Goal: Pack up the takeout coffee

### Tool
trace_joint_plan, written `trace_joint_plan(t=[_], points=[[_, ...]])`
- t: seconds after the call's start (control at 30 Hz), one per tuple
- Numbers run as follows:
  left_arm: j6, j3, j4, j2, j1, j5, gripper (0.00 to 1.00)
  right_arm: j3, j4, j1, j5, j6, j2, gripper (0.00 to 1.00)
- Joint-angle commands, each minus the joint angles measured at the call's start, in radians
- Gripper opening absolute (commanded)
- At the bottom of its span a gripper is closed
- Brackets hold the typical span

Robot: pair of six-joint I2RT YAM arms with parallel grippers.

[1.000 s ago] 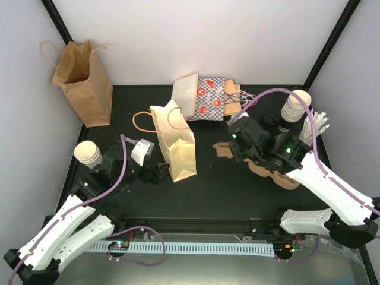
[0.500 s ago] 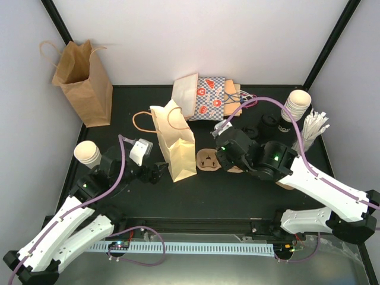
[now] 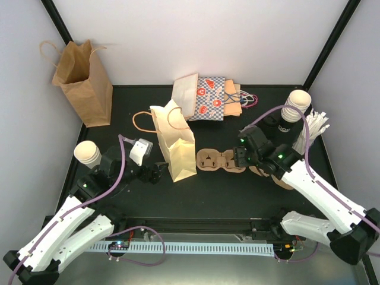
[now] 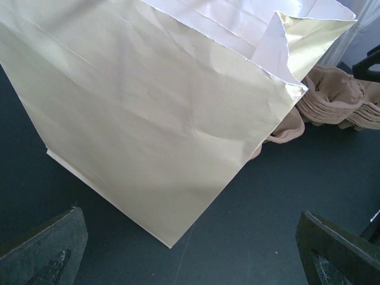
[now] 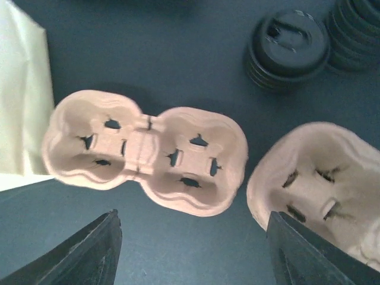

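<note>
Jaws newly apart, the right gripper [image 3: 239,159] leaves a tan pulp two-cup carrier [image 3: 221,160] mid-table beside the cream paper bag [image 3: 175,145]; stacked white paper cups [image 3: 297,102] wait near the far-right corner; left gripper [image 3: 155,173] gapes.

A robotics lab is indicated: a black table [image 3: 225,190] is boxed in by white walls [image 3: 196,35] and black frame posts [image 3: 330,44]. A left arm [image 3: 65,217] and a right arm [image 3: 320,193] are bolted at its near edge (a slotted cable channel [image 3: 196,246] is fixed there).
</note>
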Motion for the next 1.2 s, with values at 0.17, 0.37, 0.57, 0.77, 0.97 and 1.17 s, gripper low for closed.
trace_joint_plan(t=[0.17,0.37,0.57,0.77,0.97,1.17], points=[[0.0,0.001,0.007,0.001,-0.004,-0.016,0.99,-0.147,0.172,-0.189,-0.15,0.112,-0.031,0.67],[0.0,0.002,0.006,0.003,-0.004,-0.014,0.99,-0.162,0.142,-0.287,-0.061,0.22,0.016,0.47],[0.0,0.001,0.007,0.004,-0.004,-0.015,0.99,-0.252,0.225,-0.428,-0.159,0.211,-0.016,0.01],[0.001,0.001,0.007,0.004,-0.004,-0.016,0.99,-0.286,0.23,-0.496,-0.14,0.213,0.034,0.01],[0.0,0.0,0.007,0.003,-0.004,-0.017,0.99,-0.327,0.245,-0.565,-0.119,0.214,0.056,0.01],[-0.001,0.0,0.006,0.003,-0.003,-0.019,0.99,-0.336,0.227,-0.63,-0.088,0.216,0.077,0.01]])
